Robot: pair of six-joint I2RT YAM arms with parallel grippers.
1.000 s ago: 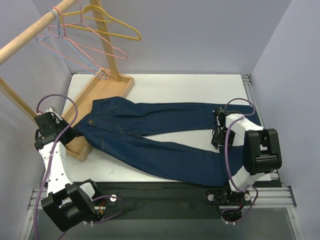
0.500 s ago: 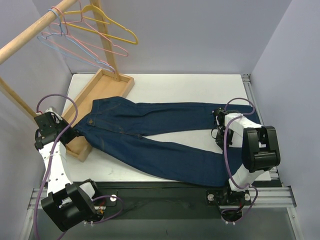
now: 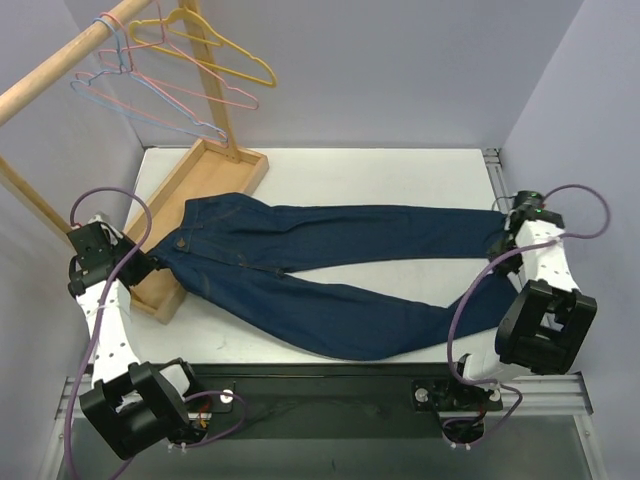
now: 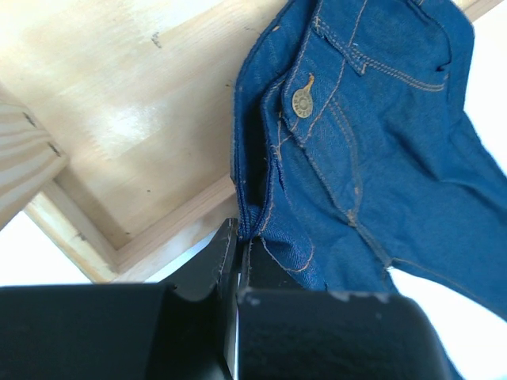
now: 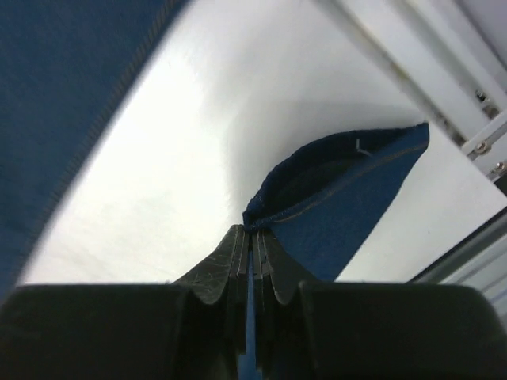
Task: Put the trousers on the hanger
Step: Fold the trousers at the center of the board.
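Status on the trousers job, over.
Left end effector shut on trousers waist. Right end effector shut on a leg hem. Legs stretched across table, waist overlapping wooden tray.

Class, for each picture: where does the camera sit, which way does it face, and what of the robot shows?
Top external: above, behind the bases, looking down at the table; both arms show.
Left wrist: on that wrist, looking along the left gripper, shut on the waistband of the trousers.
Right wrist: on that wrist, looking along the right gripper, shut on a leg hem.
Shared: all show the trousers.
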